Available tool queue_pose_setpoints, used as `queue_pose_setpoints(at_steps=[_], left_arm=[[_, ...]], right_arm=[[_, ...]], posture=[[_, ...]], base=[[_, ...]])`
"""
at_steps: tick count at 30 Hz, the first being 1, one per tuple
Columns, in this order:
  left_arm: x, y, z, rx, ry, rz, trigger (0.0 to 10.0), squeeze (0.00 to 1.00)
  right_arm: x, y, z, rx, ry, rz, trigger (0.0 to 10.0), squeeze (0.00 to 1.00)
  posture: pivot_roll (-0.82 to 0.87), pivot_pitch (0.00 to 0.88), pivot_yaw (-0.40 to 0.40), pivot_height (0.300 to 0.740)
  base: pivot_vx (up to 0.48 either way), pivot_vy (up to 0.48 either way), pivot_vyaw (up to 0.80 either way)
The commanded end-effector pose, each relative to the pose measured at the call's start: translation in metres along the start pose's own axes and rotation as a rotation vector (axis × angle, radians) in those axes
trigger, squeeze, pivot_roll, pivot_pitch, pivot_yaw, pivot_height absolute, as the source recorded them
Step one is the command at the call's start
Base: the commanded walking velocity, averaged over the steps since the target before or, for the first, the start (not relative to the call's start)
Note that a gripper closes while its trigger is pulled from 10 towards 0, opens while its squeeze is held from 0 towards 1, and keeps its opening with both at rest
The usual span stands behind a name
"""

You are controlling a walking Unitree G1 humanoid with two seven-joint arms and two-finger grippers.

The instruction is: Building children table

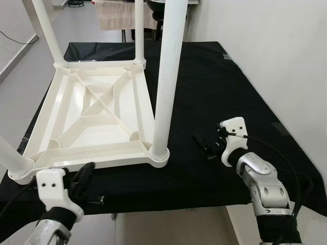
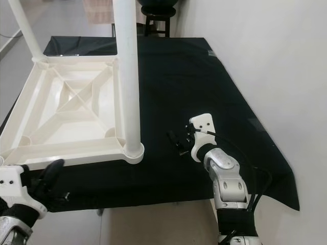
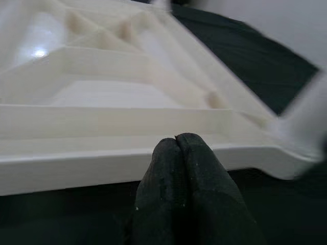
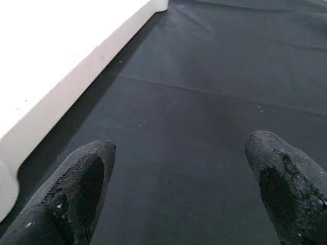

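Observation:
A cream plastic children's table (image 1: 97,109) lies upside down on a black-covered table (image 1: 214,87). Its white legs stand up from the corners; the near right leg (image 1: 166,76) rises tall in front of me. My left gripper (image 1: 84,176) sits low at the table top's near edge, fingers (image 3: 179,168) pressed together with nothing between them. My right gripper (image 1: 204,145) hovers over the black cloth to the right of the near right leg, open and empty, its fingertips (image 4: 87,173) wide apart.
The black cloth (image 2: 204,76) stretches free to the right and far side. A white wall (image 1: 281,41) runs along the right. A stool and a towel-draped object (image 1: 120,15) stand beyond the far edge. Grey floor (image 1: 20,92) lies to the left.

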State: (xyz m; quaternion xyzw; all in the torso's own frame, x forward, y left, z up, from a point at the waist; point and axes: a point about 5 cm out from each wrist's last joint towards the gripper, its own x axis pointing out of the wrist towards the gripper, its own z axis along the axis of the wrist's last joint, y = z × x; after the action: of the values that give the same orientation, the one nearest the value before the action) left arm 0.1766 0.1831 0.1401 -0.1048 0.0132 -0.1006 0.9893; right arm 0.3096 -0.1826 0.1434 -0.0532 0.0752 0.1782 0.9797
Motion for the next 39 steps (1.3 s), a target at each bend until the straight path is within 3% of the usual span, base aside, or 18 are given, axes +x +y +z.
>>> queue_pose_setpoints(at_steps=[1, 3, 9, 13, 15, 16, 25, 39], left_arm=[[-0.002, -0.008, -0.003, -0.021, 0.039, -0.062, 10.0, 0.00], [-0.002, -0.015, -0.007, -0.021, 0.072, -0.119, 10.0, 0.00], [0.001, -0.018, -0.010, 0.016, 0.083, -0.123, 10.0, 0.00], [0.007, -0.021, -0.012, -0.010, 0.075, -0.116, 10.0, 0.00], [0.007, -0.021, -0.012, -0.010, 0.075, -0.116, 10.0, 0.00], [0.011, -0.020, -0.011, 0.005, 0.065, -0.096, 10.0, 0.00], [0.017, -0.019, -0.008, 0.041, 0.059, -0.078, 10.0, 0.00], [0.021, -0.024, -0.013, 0.069, 0.062, -0.091, 10.0, 0.00]], right_arm=[[0.000, -0.001, -0.002, 0.003, 0.005, -0.007, 10.0, 0.00], [-0.005, -0.001, -0.004, 0.012, 0.008, -0.003, 10.0, 0.00], [-0.017, 0.006, -0.011, 0.030, 0.004, 0.036, 10.0, 0.00], [-0.033, 0.035, -0.017, 0.084, -0.020, 0.141, 10.0, 0.00], [-0.033, 0.035, -0.017, 0.084, -0.020, 0.141, 10.0, 0.00], [-0.038, 0.049, -0.019, 0.117, -0.026, 0.195, 10.0, 0.00], [-0.035, 0.049, -0.020, 0.147, -0.024, 0.204, 10.0, 0.00], [-0.038, 0.049, -0.022, 0.180, 0.006, 0.259, 10.0, 0.00]], posture=[[0.09, 0.090, -0.067, 0.740], [0.09, 0.091, -0.067, 0.740], [0.08, 0.093, -0.060, 0.740], [0.04, 0.101, -0.042, 0.740], [0.04, 0.101, -0.042, 0.740], [0.04, 0.098, -0.036, 0.740], [0.04, 0.095, -0.041, 0.740], [0.04, 0.077, -0.054, 0.740]], base=[[0.000, 0.000, 0.00], [0.000, 0.000, 0.00], [0.000, 0.000, 0.00], [0.000, 0.000, 0.00], [0.000, 0.000, 0.00], [0.000, 0.000, 0.00], [0.000, 0.000, 0.00], [0.000, 0.480, 0.00]])
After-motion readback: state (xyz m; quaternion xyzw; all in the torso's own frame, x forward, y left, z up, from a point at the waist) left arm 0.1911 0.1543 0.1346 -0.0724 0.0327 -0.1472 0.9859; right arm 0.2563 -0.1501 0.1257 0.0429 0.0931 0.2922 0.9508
